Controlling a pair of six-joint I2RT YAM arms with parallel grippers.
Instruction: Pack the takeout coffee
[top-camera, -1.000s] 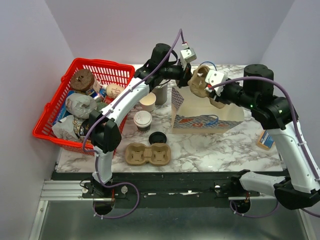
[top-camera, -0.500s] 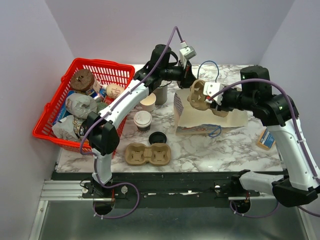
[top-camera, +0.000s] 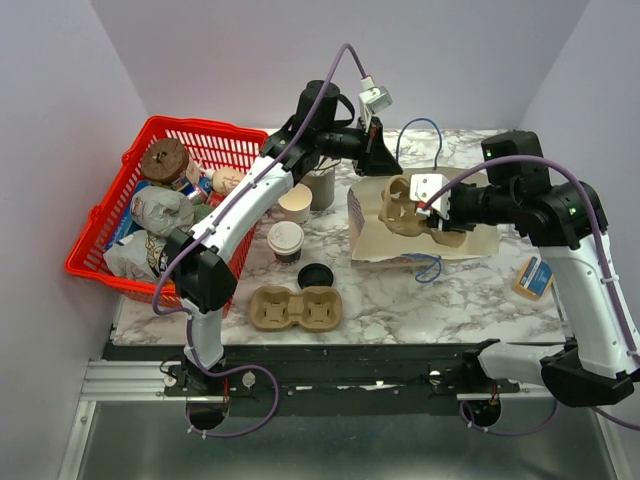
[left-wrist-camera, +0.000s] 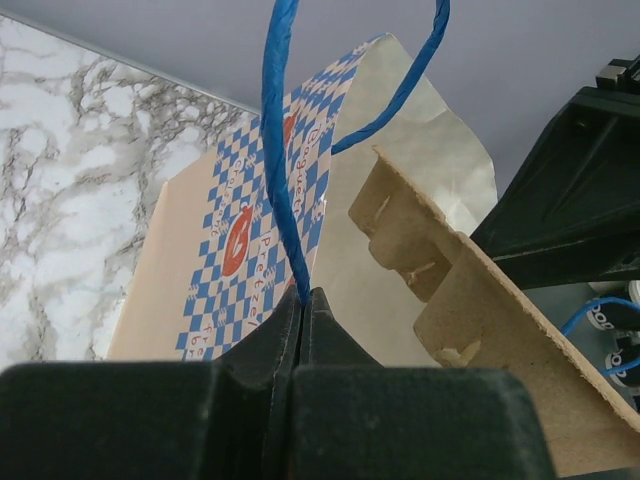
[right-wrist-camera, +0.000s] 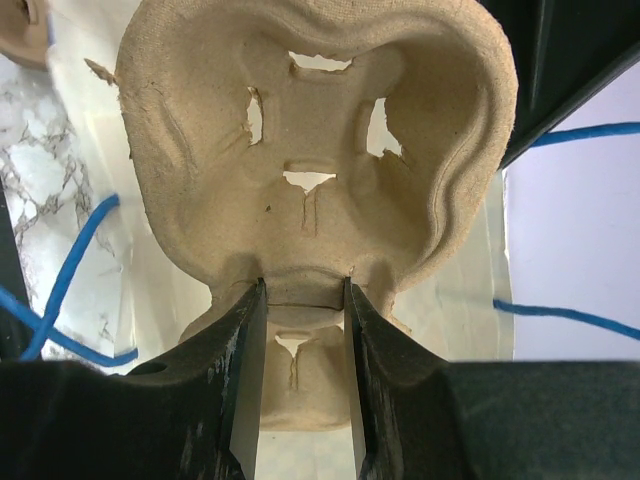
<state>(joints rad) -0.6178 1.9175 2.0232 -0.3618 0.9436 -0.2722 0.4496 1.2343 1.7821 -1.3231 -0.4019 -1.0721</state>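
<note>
While the left gripper (left-wrist-camera: 305, 300) pinched the bag handle (left-wrist-camera: 275, 150) and the right gripper (right-wrist-camera: 300, 290) clamped the carrier (right-wrist-camera: 310, 150), the takeout coffee (top-camera: 285, 240) sat unpacked, left of centre.

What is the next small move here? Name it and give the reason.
Probably ease the right gripper forward to slide the pulp cup carrier into the paper bag. The carrier sits at the bag's mouth, gripped by its narrow middle, and the left gripper is shut on the blue handle, lifting that side.
</note>
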